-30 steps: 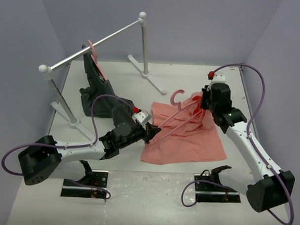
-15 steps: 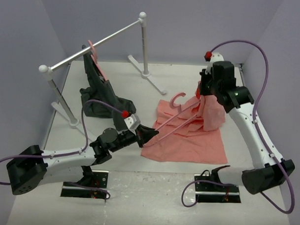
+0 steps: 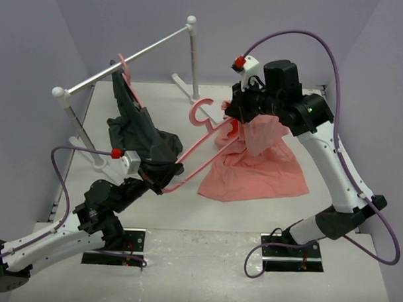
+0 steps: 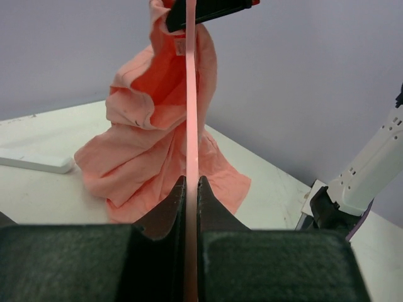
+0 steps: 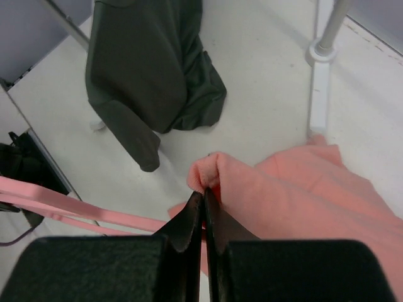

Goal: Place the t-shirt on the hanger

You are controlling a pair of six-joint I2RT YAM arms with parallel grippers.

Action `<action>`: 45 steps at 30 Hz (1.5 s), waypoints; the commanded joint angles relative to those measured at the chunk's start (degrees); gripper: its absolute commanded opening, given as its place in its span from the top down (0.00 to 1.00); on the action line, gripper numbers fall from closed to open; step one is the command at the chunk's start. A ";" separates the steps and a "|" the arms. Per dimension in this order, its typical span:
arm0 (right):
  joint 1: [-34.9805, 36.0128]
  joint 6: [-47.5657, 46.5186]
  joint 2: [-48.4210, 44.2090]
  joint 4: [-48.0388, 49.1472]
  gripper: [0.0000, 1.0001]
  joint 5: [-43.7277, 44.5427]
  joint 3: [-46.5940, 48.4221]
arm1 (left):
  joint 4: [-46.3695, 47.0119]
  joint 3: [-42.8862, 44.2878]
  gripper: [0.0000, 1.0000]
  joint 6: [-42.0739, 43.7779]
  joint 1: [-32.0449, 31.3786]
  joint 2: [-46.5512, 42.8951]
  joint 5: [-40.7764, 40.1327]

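The salmon-pink t-shirt (image 3: 257, 163) hangs from my right gripper (image 3: 234, 119), which is shut on a fold of its cloth (image 5: 211, 170); its lower part rests on the table. My left gripper (image 3: 168, 181) is shut on the bar of the thin pink hanger (image 3: 200, 139), held in the air and tilted, hook (image 3: 199, 110) up near the right gripper. In the left wrist view the hanger bar (image 4: 191, 113) runs straight up between the jaws in front of the draped shirt (image 4: 154, 145). In the right wrist view the hanger (image 5: 75, 211) shows at lower left.
A clothes rail (image 3: 125, 59) on white stands crosses the back left. A dark grey garment (image 3: 133, 125) hangs from it on another pink hanger (image 3: 125, 65), its end pooled on the table. The white stand foot (image 3: 200, 104) lies behind the shirt.
Both arms have risen. My right gripper lifted the shirt up and leftward off the table. My left gripper pulled back left and raised the hanger, its hook now higher and further left.
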 commanded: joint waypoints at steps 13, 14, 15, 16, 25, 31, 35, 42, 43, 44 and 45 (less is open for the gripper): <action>-6.54 8.14 -11.29 18.54 1.00 -1.14 -40.40 | 17.40 -5.33 1.00 -1.89 -0.21 27.07 -2.17; -6.54 8.17 -11.72 18.62 1.00 -1.06 -41.81 | 17.43 -5.32 1.00 -1.55 -0.21 28.04 -2.17; -6.54 8.60 -11.99 20.16 1.00 -1.32 -43.78 | 17.78 -5.24 1.00 -1.54 -0.21 28.92 -2.08; -6.54 8.94 -12.33 20.89 1.00 -1.41 -44.56 | 18.34 -5.11 1.00 -1.41 -0.21 29.91 -2.13; -6.24 8.60 -11.55 21.72 1.00 -0.34 -43.30 | 22.84 -1.83 1.00 -0.77 -0.15 36.40 2.28; -6.68 11.66 -16.14 23.13 0.39 14.71 -45.42 | 29.65 -3.70 1.00 -3.84 0.42 37.36 -2.25; -6.98 16.01 -29.05 26.42 0.01 20.31 -54.77 | 23.74 -0.27 1.00 -5.05 1.01 39.50 -5.46; -6.73 11.18 -29.40 18.58 0.01 26.98 -58.48 | 18.87 3.06 1.00 -8.68 2.67 41.70 -9.15; -6.71 10.23 -28.58 17.15 0.01 28.08 -58.52 | 18.05 3.39 1.00 -9.10 3.25 41.94 -9.41; -6.58 9.25 -27.94 16.74 0.02 28.84 -58.87 | 17.38 3.73 1.00 -9.60 3.66 42.26 -9.53; -6.20 8.56 -26.93 17.05 0.04 29.87 -59.38 | 16.84 4.41 1.00 -10.46 3.94 42.81 -9.62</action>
